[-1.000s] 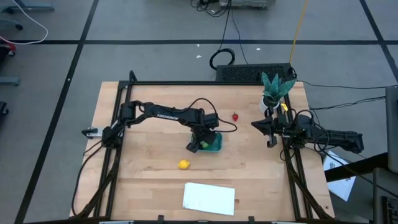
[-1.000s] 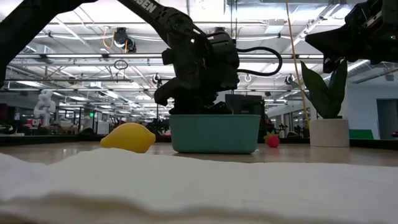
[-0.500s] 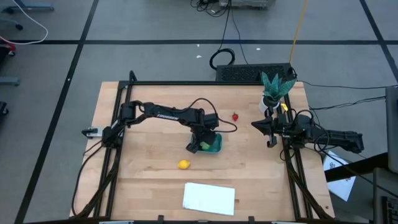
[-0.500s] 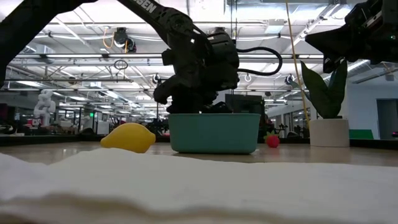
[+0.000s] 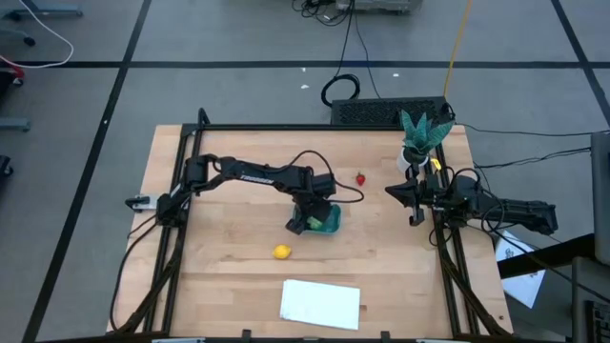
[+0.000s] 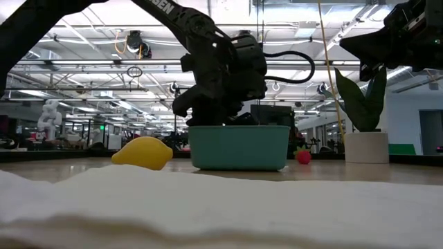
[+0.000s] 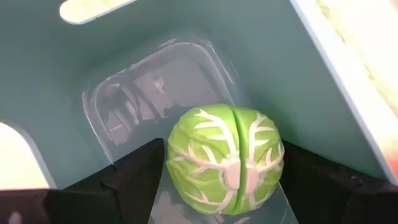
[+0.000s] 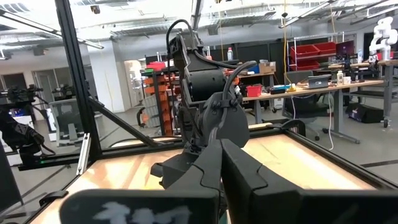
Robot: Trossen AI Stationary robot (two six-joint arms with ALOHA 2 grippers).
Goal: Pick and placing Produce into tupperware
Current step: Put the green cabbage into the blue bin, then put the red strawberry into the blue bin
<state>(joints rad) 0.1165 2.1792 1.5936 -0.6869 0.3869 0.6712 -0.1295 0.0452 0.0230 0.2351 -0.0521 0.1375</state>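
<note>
My left gripper (image 7: pixel 222 155) reaches down into the teal tupperware (image 5: pixel 329 223) at mid-table and is open. The light-green ball (image 7: pixel 224 162) lies on the tub's floor (image 7: pixel 137 99), and the two fingers stand close on either side of it. The yellow lemon (image 5: pixel 281 252) rests on the table nearer the front, left of the tub (image 6: pixel 239 147). The red strawberry (image 5: pixel 360 178) sits on the table beyond the tub. My right gripper (image 5: pixel 391 190) waits shut at the right edge, held above the table.
A white sheet (image 5: pixel 321 303) lies flat near the table's front edge. A teal-leaved potted plant (image 5: pixel 419 138) stands at the far right corner. A dark frame (image 5: pixel 324 127) runs along the table's far, left and right sides.
</note>
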